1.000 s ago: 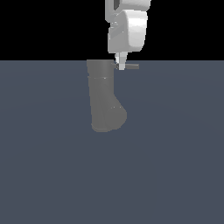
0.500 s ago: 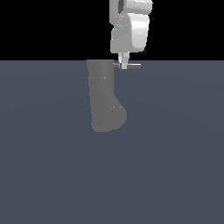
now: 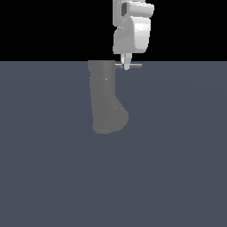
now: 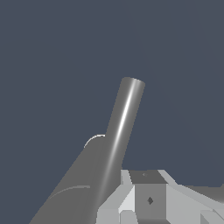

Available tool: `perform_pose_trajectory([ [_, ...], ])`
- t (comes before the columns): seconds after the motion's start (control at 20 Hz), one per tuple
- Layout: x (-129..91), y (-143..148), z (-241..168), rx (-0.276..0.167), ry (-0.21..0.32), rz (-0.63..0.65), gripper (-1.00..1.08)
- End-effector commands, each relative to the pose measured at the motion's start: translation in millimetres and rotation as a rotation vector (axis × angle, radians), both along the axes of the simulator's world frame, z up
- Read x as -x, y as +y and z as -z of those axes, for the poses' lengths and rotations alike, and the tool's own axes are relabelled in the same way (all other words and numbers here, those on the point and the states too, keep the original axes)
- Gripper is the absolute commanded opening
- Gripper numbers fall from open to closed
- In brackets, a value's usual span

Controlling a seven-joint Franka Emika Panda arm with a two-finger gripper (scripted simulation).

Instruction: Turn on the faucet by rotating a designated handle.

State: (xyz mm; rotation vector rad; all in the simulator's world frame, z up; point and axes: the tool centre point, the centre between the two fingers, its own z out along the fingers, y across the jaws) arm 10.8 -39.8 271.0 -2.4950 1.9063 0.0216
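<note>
The faucet is a matte grey upright cylinder with a rounded bulge at its lower end, standing on the dark floor. The handle, a thin light-grey bar, sticks out from its top toward the exterior view's right. My white gripper hangs straight above, its narrow fingertips down on the handle close to the faucet body and looking pressed together. In the wrist view the handle runs as a long shiny bar away from my fingers, with the faucet body beside it.
A flat, dark blue-grey floor spreads around the faucet, with black background behind the arm. No other objects show.
The gripper body has shifted slightly toward the exterior view's right and a little upward. Its fingertips stay at the handle, which shows no clear turn.
</note>
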Motion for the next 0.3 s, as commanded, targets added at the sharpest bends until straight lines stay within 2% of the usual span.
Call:
perform_pose_trajectory([
  [0.0, -6.4, -37.6, -0.2, 0.010, -0.010, 0.056, -1.00],
  [0.25, -13.9, -44.8, -0.2, 0.010, -0.010, 0.060, -1.00],
])
